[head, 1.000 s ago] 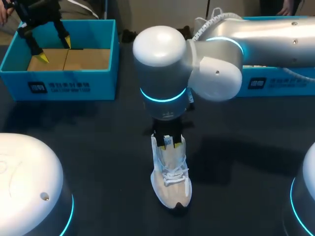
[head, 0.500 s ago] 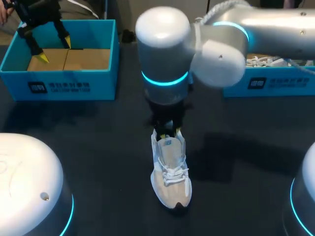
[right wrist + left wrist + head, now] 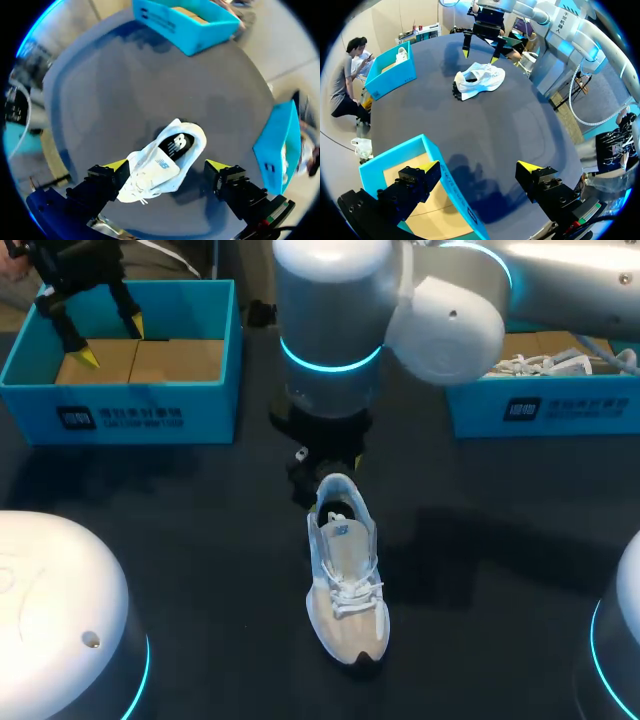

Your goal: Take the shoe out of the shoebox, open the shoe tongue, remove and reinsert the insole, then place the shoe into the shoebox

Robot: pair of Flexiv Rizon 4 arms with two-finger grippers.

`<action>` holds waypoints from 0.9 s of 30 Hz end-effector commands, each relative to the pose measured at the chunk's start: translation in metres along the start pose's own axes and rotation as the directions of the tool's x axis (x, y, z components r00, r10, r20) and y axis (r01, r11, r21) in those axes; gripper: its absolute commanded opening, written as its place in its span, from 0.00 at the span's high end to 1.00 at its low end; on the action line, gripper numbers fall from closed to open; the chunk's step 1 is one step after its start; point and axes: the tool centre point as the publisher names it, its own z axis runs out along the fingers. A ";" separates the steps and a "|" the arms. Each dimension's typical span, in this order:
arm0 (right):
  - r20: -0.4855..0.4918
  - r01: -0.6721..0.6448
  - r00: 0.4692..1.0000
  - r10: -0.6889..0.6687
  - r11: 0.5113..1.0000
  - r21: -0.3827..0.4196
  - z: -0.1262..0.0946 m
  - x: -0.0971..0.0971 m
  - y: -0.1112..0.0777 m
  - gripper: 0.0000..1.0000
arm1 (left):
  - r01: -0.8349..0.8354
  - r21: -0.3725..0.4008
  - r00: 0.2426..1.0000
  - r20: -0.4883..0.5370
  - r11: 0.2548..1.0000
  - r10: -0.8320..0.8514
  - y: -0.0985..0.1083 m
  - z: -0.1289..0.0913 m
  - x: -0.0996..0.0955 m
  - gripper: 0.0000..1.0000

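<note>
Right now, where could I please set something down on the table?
Bare table lies between the left shoebox and the shoe, and between the shoe and the right shoebox. Crowded at the shoe's heel, under the right arm.

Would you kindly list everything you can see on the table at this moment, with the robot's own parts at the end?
shoe: 1, white with white laces, upright on the table's middle, its opening under the right gripper
left shoebox: 1, blue, far left of the table, brown cardboard inside
right shoebox: 1, blue, far right of the table
laced item: 1, white, inside the right shoebox, probably a second shoe
table: 1, dark, under everything
left gripper: 1, black with yellow tips, open, above the left shoebox
right gripper: 1, black with yellow tips, open, above the shoe's heel end, not touching it
</note>
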 end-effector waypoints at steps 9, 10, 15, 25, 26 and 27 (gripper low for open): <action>-0.036 0.477 0.879 -0.476 0.876 0.068 0.018 -0.020 0.027 0.00 | 0.000 -0.003 1.000 -0.001 1.000 0.000 0.000 0.000 0.000 0.00; -0.029 0.492 0.871 -0.491 0.868 0.068 0.019 -0.021 0.029 0.00 | 0.000 -0.003 1.000 -0.001 1.000 0.000 0.000 0.000 0.000 0.00; -0.008 0.531 0.846 -0.533 0.843 0.089 0.023 -0.027 0.034 0.00 | 0.000 -0.003 1.000 -0.001 1.000 0.000 0.000 0.000 0.000 0.00; 0.019 0.580 0.812 -0.584 0.810 0.093 0.039 -0.037 0.038 0.00 | 0.000 -0.003 1.000 -0.001 1.000 0.000 0.000 0.000 0.000 0.00; 0.018 0.582 0.810 -0.586 0.808 0.094 0.041 -0.038 0.039 0.00 | 0.000 -0.003 1.000 -0.001 1.000 0.000 0.000 0.000 0.000 0.00; 0.017 0.586 0.808 -0.589 0.805 0.095 0.042 -0.040 0.038 0.00 | 0.000 -0.003 1.000 -0.001 1.000 0.000 0.000 0.000 0.000 0.00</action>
